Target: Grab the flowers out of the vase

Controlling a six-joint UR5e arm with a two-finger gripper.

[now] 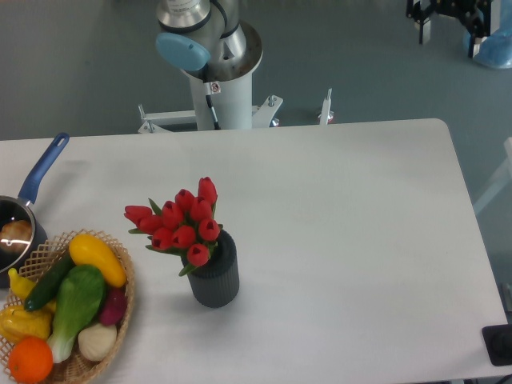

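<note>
Flowers: the flowers (182, 224) sit in the vase (214, 272), near the middle of the desk (360, 240), with the red buds leaning up and to the picture's left of the vase mouth
Vase: it stands upright, just to the right of the wicker basket (120, 312) but not touching it
Long way of the bunch: the stems run down into the vase, so I think the bunch has to come out upward, a bit tilted toward the buds
Arm: the arm base (212, 48) shows, behind the vase past the far edge of the desk, and part of the gripper at the picture's top right corner
Jaws: only partly in the picture, open, and the flowers lie far from them, toward the picture's lower left
Hidden: the stems are inside the vase and cannot be seen
Cut off: the saucepan (24, 216) and part of the basket run off the picture's left edge
Task so far: the flowers are not picked up yet
</note>
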